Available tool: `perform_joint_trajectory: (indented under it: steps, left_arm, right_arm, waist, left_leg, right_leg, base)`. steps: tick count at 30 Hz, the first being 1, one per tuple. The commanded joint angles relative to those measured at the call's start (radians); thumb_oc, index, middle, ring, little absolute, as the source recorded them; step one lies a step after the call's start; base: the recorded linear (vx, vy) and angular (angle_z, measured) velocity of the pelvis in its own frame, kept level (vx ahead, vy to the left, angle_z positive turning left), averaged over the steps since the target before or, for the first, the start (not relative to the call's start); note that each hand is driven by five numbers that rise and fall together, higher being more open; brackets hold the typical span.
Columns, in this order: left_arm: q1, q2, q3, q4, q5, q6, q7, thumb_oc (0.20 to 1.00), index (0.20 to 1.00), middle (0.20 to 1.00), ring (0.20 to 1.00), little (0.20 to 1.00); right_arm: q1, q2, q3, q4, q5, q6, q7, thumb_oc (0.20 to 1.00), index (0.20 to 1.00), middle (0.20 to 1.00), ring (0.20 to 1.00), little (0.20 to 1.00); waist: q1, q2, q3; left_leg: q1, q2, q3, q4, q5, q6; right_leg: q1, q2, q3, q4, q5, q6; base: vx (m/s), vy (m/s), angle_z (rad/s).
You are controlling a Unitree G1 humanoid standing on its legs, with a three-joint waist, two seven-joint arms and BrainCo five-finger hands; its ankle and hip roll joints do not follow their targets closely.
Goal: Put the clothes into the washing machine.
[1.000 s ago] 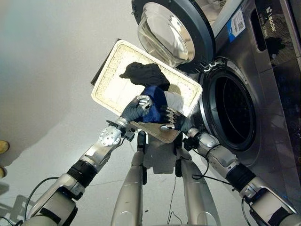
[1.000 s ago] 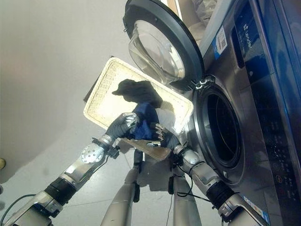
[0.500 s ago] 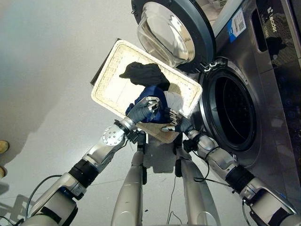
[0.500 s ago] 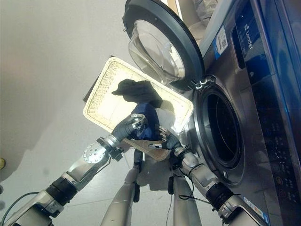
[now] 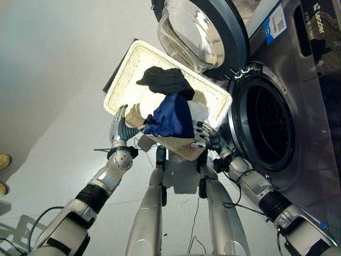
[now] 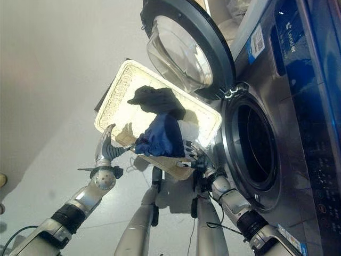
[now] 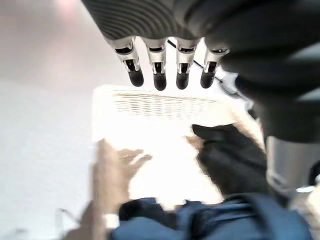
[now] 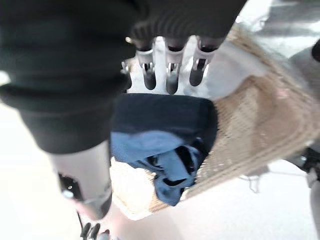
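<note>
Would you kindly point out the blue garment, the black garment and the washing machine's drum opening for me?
blue garment (image 5: 171, 116), left eye view, middle of the bunched cloth.
black garment (image 5: 165, 81), left eye view, centre of the dark heap in the basket.
drum opening (image 5: 266, 130), left eye view, dark interior inside the round rim.

Print on the washing machine (image 5: 319, 80)

A white word (image 5: 323, 15) stands on its dark top panel (image 5: 314, 48), and a blue-and-white sticker (image 5: 277, 24) with a square code sits beside the door opening. Another small sticker (image 6: 290, 237) sits low on the front, its lettering too small to make out.
</note>
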Motion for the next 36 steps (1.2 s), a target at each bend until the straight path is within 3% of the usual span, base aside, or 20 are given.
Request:
perform_joint_trajectory:
  steps: [1,8,14,27,28,29,30,36]
  left_arm:
    - [-0.042,-0.010,0.004,0.042,0.050,0.035,0.038,1.000,1.000,1.000,1.000,1.000]
    - [-0.143,-0.035,0.000,0.213,0.012,0.055,-0.011,1.000,1.000,1.000,1.000,1.000]
    - [-0.278,-0.028,-0.051,0.357,0.010,0.072,-0.132,1.000,1.000,1.000,1.000,1.000]
    - [-0.424,-0.045,-0.103,0.576,-0.017,0.116,-0.302,1.000,1.000,1.000,1.000,1.000]
    - [-0.430,-0.045,-0.110,0.589,-0.016,0.116,-0.315,0.890,0.890,0.890,0.890,0.890]
    - [-0.439,-0.047,-0.125,0.618,-0.002,0.117,-0.348,0.297,0.297,0.297,0.297,0.297]
    - [-0.441,-0.047,-0.135,0.626,0.003,0.119,-0.364,0.200,0.200,0.200,0.200,0.200]
    - [-0.457,-0.052,-0.168,0.655,0.047,0.139,-0.396,0.200,0.200,0.200,0.200,0.200]
  right_arm:
    - [-0.001,0.003,0.018,-0.054,0.007,-0.052,0.016,1.000,1.000,1.000,1.000,1.000]
    - [-0.034,0.006,0.043,-0.043,0.011,-0.036,0.020,1.000,1.000,1.000,1.000,1.000]
    - [-0.075,0.010,0.071,-0.035,0.022,-0.034,0.019,1.000,1.000,1.000,1.000,1.000]
    - [-0.110,0.037,0.100,-0.023,0.050,-0.060,0.010,1.000,1.000,1.000,1.000,1.000]
    - [-0.111,0.039,0.102,-0.024,0.052,-0.062,0.011,1.000,1.000,1.000,1.000,1.000]
    - [-0.110,0.043,0.106,-0.027,0.054,-0.067,0.016,1.000,1.000,1.000,1.000,1.000]
    - [-0.109,0.041,0.110,-0.031,0.057,-0.070,0.017,1.000,1.000,1.000,1.000,1.000]
    - [-0.105,0.042,0.114,-0.043,0.058,-0.073,0.023,1.000,1.000,1.000,1.000,1.000]
  waist:
    - [-0.035,-0.046,-0.012]
    - [-0.069,-0.068,-0.012]
    - [-0.114,-0.092,-0.012]
    - [-0.165,-0.147,-0.012]
    - [-0.168,-0.150,-0.012]
    - [-0.174,-0.156,-0.012]
    - [-0.176,-0.159,-0.012]
    - [-0.187,-0.162,-0.012]
  left_leg:
    - [-0.067,-0.086,0.076,0.163,-0.100,0.032]
    - [-0.112,-0.082,0.106,0.211,-0.118,0.027]
    - [-0.173,-0.078,0.139,0.254,-0.133,0.027]
    - [-0.235,-0.075,0.170,0.306,-0.164,0.032]
    - [-0.237,-0.074,0.171,0.306,-0.165,0.032]
    - [-0.239,-0.074,0.173,0.303,-0.165,0.033]
    - [-0.241,-0.074,0.174,0.303,-0.165,0.033]
    - [-0.246,-0.076,0.175,0.295,-0.168,0.036]
  right_leg:
    - [0.016,0.030,-0.012,-0.060,0.023,0.050]
    - [-0.032,0.043,0.024,-0.049,0.032,0.050]
    - [-0.097,0.062,0.068,-0.035,0.041,0.049]
    - [-0.156,0.079,0.101,-0.034,0.062,0.058]
    - [-0.158,0.080,0.103,-0.035,0.063,0.058]
    - [-0.160,0.084,0.108,-0.039,0.067,0.059]
    - [-0.163,0.085,0.109,-0.040,0.068,0.060]
    - [-0.173,0.088,0.117,-0.045,0.070,0.062]
  base:
    - [0.03,0.063,-0.09]
    - [0.03,0.077,-0.15]
    - [0.02,0.061,-0.17]
    - [0.00,0.016,-0.09]
    - [-0.01,0.007,-0.04]
    - [0.00,0.000,0.00]
    - [0.00,0.000,0.00]
    - [-0.01,0.004,-0.02]
